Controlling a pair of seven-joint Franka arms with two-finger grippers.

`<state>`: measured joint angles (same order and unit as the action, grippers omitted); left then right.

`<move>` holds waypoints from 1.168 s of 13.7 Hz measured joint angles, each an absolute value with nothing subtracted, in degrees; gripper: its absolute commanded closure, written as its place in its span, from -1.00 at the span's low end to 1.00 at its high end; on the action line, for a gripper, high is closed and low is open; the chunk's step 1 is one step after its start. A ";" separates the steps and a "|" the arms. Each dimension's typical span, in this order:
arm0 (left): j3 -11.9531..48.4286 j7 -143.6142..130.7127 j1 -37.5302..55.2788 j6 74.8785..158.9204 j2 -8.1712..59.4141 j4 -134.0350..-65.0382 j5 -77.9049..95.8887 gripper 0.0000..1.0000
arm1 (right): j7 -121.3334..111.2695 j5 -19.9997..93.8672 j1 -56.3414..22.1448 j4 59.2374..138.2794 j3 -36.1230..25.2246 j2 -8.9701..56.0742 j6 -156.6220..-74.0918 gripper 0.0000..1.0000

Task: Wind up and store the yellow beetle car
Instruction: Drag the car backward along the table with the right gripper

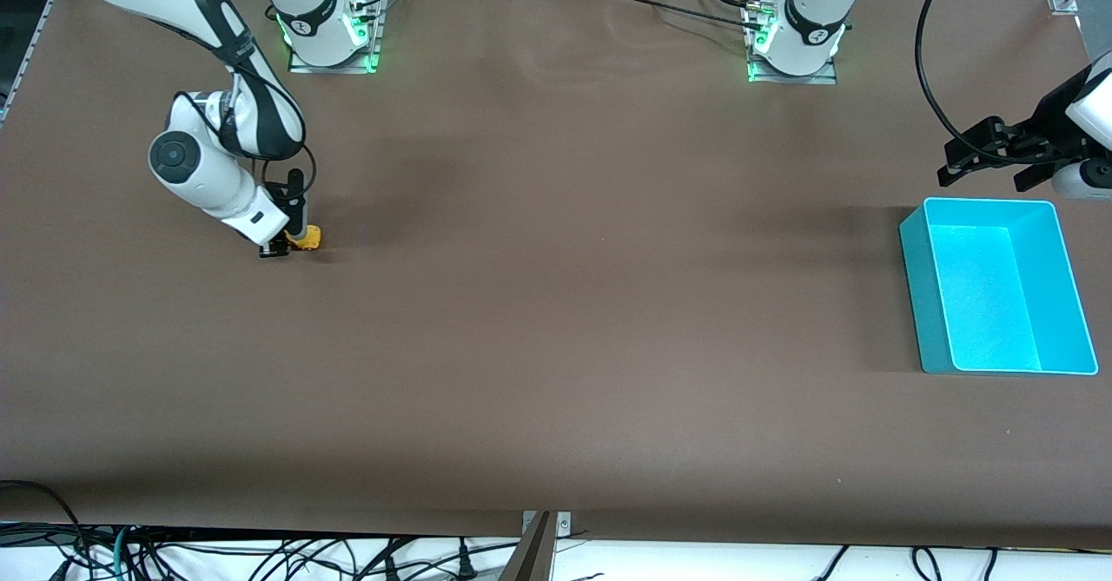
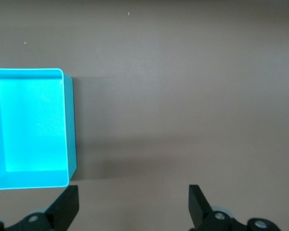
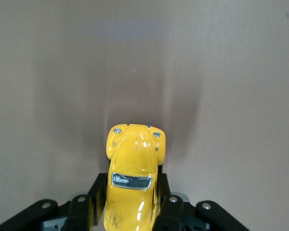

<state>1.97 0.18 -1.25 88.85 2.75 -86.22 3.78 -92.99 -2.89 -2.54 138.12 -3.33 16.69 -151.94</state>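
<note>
Your right tool (image 3: 133, 211) is clamping the yellow beetle car (image 3: 134, 180) on the tabletop (image 1: 556, 303); be keeping its wheels pressed down while winding. Your left tool (image 2: 133, 204) is waiting spread wide beside the turquoise bin (image 2: 71, 130).

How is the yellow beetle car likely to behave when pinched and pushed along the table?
The yellow beetle car looks rigid and glossy, so it may slip in the right pincer closed on its sides. Being tiny, it is probably light. Its wheels are hidden here, but it would likely roll.
</note>
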 measured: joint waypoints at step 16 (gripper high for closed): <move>1.97 0.18 -1.25 88.85 2.75 -86.22 3.78 -1.00 | -113.71 -2.89 14.02 137.24 -3.82 17.26 -151.88 0.40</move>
